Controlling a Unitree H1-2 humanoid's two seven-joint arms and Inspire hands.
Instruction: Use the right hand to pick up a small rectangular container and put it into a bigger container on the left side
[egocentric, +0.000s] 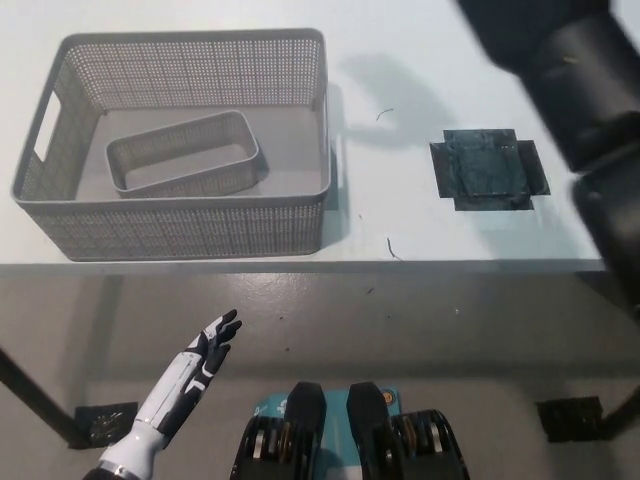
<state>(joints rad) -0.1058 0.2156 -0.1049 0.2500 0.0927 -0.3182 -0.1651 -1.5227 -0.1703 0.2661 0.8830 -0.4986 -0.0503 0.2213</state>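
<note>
Lying inside the large grey mesh basket (60, 215) on the white table (400, 90), the small rectangular container (183, 153) rests open side up on the basket's floor, tilted a little against the basket's sides and nearer its left and front walls; nothing touches it. The basket stands at the table's left part, close to the front edge; a dark taped square (488, 172) marks the tabletop well to its right. The black right arm (570, 70) shows only at the upper right edge of the head view; its hand is out of the picture, so its state cannot be seen. The white left hand (205, 355) rests low at the lower left, below the table edge, fingers extended and apart, holding nothing.
</note>
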